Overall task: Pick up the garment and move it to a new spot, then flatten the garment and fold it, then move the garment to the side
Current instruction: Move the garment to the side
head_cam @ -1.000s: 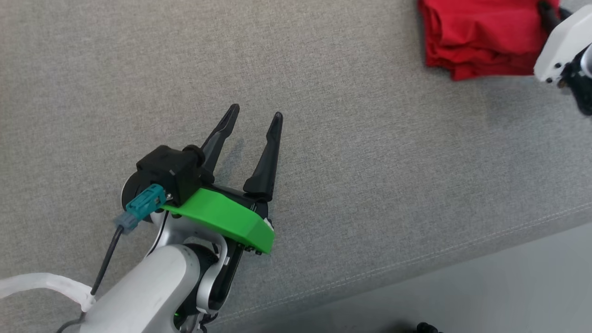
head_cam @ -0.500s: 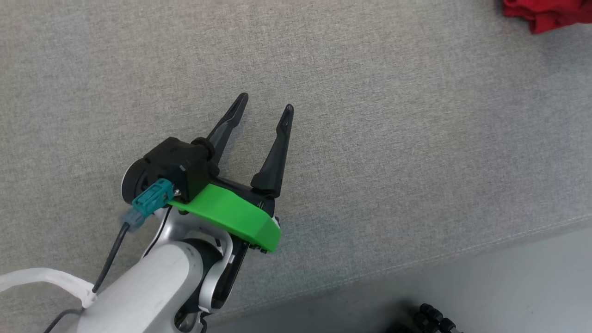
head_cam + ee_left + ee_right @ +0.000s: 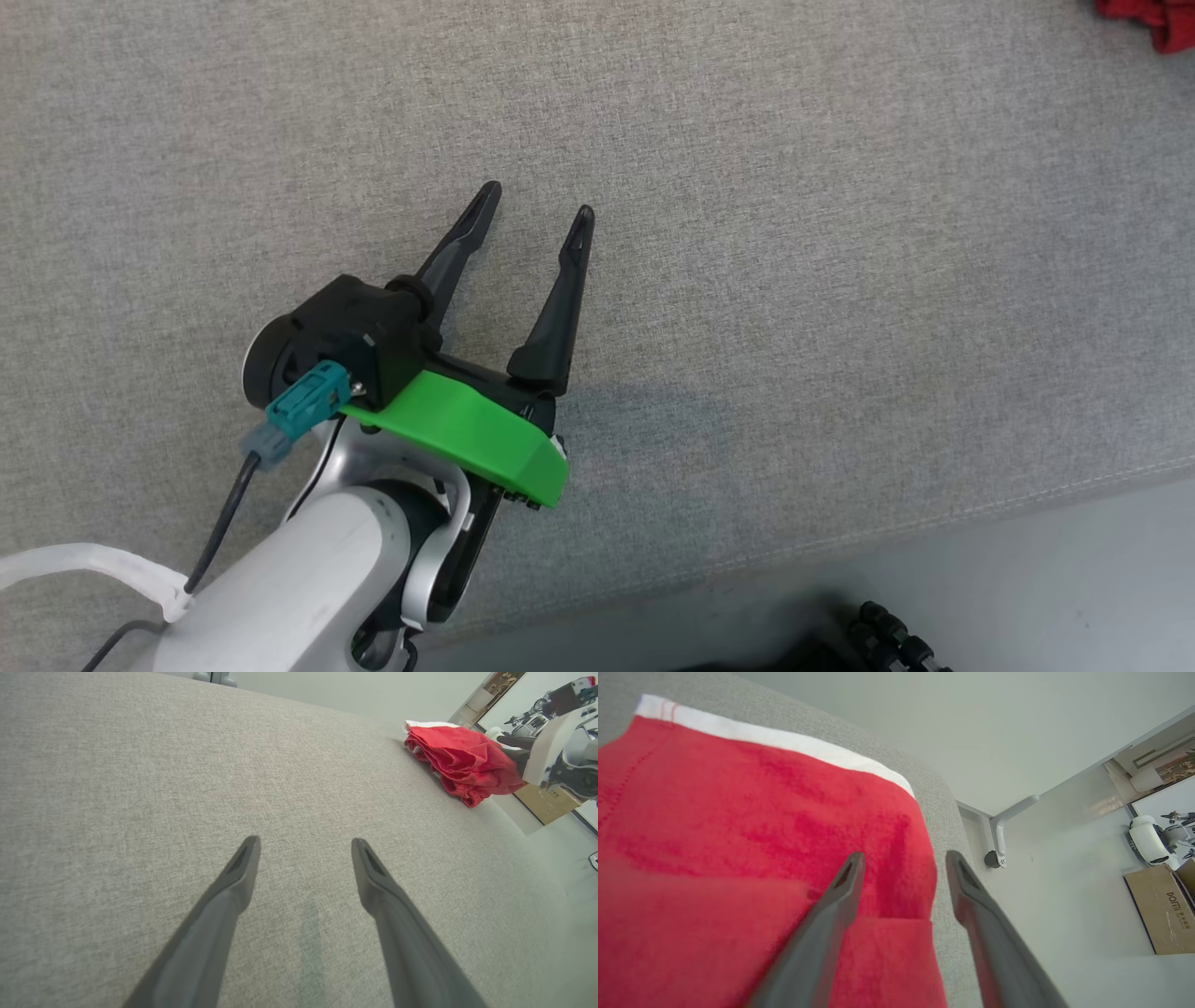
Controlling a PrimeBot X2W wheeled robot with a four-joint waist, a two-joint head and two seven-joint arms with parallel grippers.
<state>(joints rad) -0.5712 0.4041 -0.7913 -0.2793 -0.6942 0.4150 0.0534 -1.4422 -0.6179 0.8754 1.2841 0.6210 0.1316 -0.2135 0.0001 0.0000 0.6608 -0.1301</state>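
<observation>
1. Left hand (image 3: 537,203): positioned over the middle of the grey fabric-covered counter (image 3: 794,233). Both fingers are spread wide apart with nothing between them. The left wrist view confirms the left hand (image 3: 306,843) is empty, with bare fabric under and between the fingers.

2. Right hand (image 3: 906,855): fingers parted, with a clear gap between them and nothing gripped. The finger on the left of the right wrist view lies across the red garment (image 3: 738,858); the other finger is off the cloth, past the counter edge. Whether the first finger touches the cloth cannot be confirmed, as the near part of that view is blurred.

3. Garment: folded into a compact stack, lying at the far right edge of the counter, well apart from the left hand. A white band (image 3: 761,732) runs along its far edge. In the head view one corner of the garment (image 3: 1153,19) shows at the top right. In the left wrist view the garment (image 3: 462,763) lies just beside the white right arm (image 3: 546,751)
</observation>
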